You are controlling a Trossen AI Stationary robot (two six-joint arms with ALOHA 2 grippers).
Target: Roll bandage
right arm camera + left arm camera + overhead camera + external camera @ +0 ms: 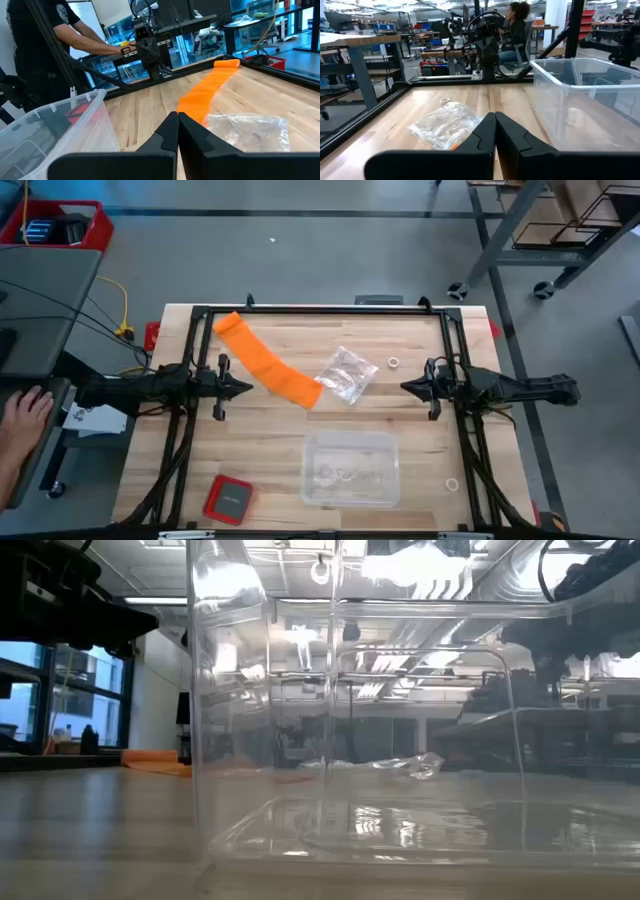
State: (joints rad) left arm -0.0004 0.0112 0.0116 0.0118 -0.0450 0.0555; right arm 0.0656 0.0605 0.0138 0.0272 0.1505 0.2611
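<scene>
The orange bandage (pixel 267 363) lies flat on the table as a long band, slanting from the far left toward the middle; it also shows in the right wrist view (pixel 207 90) and the low view (pixel 155 760). Its far end is slightly curled up. My left gripper (pixel 250 388) is shut and empty at the table's left side, just on the near side of the bandage. My right gripper (pixel 403 387) is shut and empty at the right side.
A crinkled clear plastic bag (pixel 346 374) lies at the bandage's near end. A clear plastic bin (pixel 351 468) stands near the front middle. A small red square case (pixel 228 499) lies front left. Small white rings (pixel 394 363) lie on the table. A person's hand (pixel 22 415) shows off the table's left.
</scene>
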